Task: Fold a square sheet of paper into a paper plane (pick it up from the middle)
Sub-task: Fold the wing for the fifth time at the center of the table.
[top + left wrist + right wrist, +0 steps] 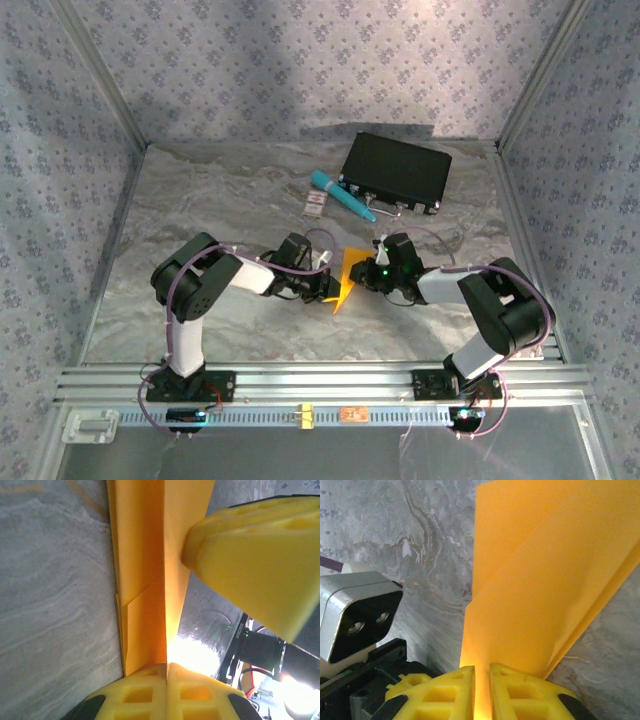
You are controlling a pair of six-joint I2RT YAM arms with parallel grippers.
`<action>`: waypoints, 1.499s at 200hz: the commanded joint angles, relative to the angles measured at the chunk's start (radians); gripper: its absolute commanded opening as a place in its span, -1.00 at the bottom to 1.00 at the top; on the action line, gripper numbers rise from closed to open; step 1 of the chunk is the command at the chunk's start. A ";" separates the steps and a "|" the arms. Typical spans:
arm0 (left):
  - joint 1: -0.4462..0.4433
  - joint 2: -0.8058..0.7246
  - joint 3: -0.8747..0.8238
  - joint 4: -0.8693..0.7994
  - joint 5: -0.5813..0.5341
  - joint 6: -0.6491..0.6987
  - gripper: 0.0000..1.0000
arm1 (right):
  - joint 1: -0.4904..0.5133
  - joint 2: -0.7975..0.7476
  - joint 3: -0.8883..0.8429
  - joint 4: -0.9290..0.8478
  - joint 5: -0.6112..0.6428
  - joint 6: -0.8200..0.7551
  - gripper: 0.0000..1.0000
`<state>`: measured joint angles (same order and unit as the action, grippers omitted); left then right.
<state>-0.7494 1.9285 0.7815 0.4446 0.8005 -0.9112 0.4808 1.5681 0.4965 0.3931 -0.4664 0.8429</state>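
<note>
Holding the square sheet of paper, creased into layers, between my arms over the middle of the table: left jaws clenched on one edge, right jaws slightly open around the opposite edge. Risks, as I judge them: pulling apart tears the thin sheet, uneven tension skews the crease, and a slipping pinch drops it.

The black-and-white jointed left arm and its matching right arm trail thin lilac cables. The left pincer and right pincer have yellow plastic fingers moulded with square hollows. A small green light glows on the right wrist.
</note>
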 commanded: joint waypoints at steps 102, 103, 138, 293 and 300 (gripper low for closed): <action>-0.022 0.072 0.018 -0.035 -0.045 0.000 -1.00 | 0.019 -0.042 0.031 -0.053 -0.020 -0.050 -0.67; -0.022 0.072 0.017 -0.035 -0.046 0.000 -1.00 | 0.019 -0.041 0.031 -0.054 -0.020 -0.050 -0.67; -0.021 0.070 0.015 -0.033 -0.046 -0.001 -1.00 | 0.014 0.002 0.047 -0.032 -0.016 -0.050 -0.68; -0.021 0.061 0.001 -0.054 -0.055 0.021 -0.90 | -0.011 0.106 0.059 -0.069 0.007 -0.048 -0.69; -0.021 0.054 0.001 -0.056 -0.052 0.024 -0.86 | -0.011 0.109 0.057 -0.071 0.009 -0.044 -0.69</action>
<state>-0.7456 1.9373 0.7876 0.4412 0.8162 -0.9104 0.4770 1.6363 0.5438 0.3698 -0.4980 0.8104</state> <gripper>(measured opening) 0.053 0.157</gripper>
